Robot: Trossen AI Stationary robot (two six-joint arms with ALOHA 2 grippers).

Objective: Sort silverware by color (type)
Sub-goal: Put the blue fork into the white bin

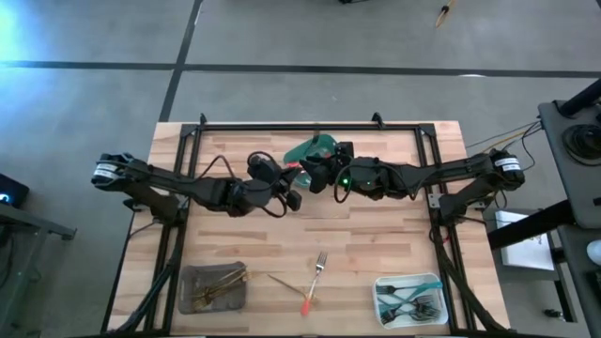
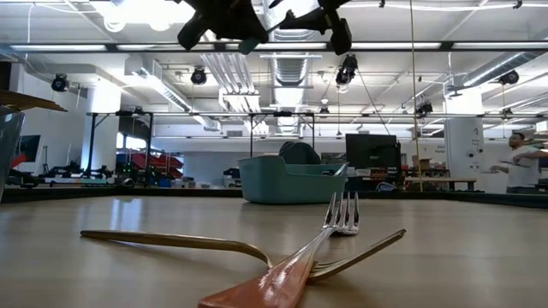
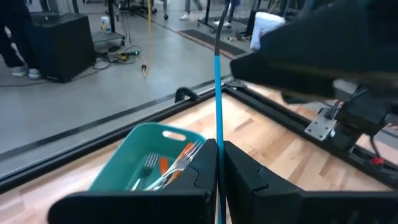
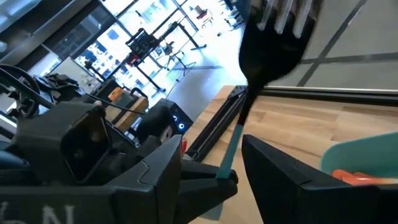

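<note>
A teal-handled fork (image 3: 216, 93) is high above the table's far middle, and both grippers are at it. My left gripper (image 3: 219, 144) (image 1: 289, 186) is shut on its handle. My right gripper (image 4: 212, 142) (image 1: 315, 175) is open, with one finger on each side of the teal handle (image 4: 231, 152). The fork's tines (image 4: 280, 15) loom close to the right wrist camera. Below them stands the green tray (image 1: 315, 148), which holds silver forks with red-orange handles (image 3: 165, 165). A red-orange-handled fork (image 1: 315, 280) and a gold utensil (image 1: 282, 280) lie crossed on the table's near middle. My left gripper pinches the fork's teal handle (image 3: 217, 134) between its two fingers. The handle runs along the gap between them. The fork is lifted clear of the table, and a teal tip (image 2: 248, 44) pokes out below the gripper in the low view.
A grey tray (image 1: 214, 286) with gold utensils sits near-left. A white tray (image 1: 410, 299) with teal-handled forks sits near-right. Black rails (image 1: 310, 127) frame the table's far edge and sides. Bare wood lies between the arms and the near trays.
</note>
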